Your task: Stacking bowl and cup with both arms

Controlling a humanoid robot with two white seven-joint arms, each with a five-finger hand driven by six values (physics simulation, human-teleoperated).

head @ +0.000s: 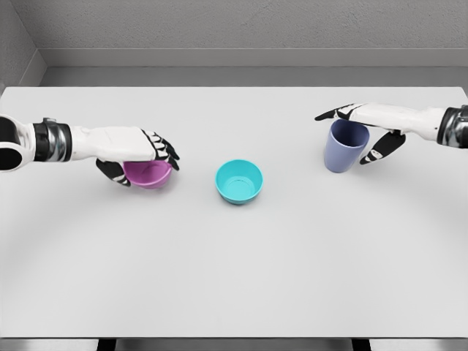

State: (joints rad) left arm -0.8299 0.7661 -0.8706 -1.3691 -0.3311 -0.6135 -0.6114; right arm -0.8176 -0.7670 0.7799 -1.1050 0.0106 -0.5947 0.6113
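A broad white table (234, 278) fills most of the view, evenly lit with soft shadows. Toward twelve o'clock a grey textured wall (248, 22) rises behind it, meeting another wall (14, 44) at ten o'clock.

A: Far rim of purple bowl (149, 174) is covered by left hand (135, 150).
B: Both arms are cut at frame edges. Blue cup (344, 146) rim is partly hidden by right hand (369, 124).

Purple bowl (148, 174), teal bowl (239, 181), bluish cup (344, 146)
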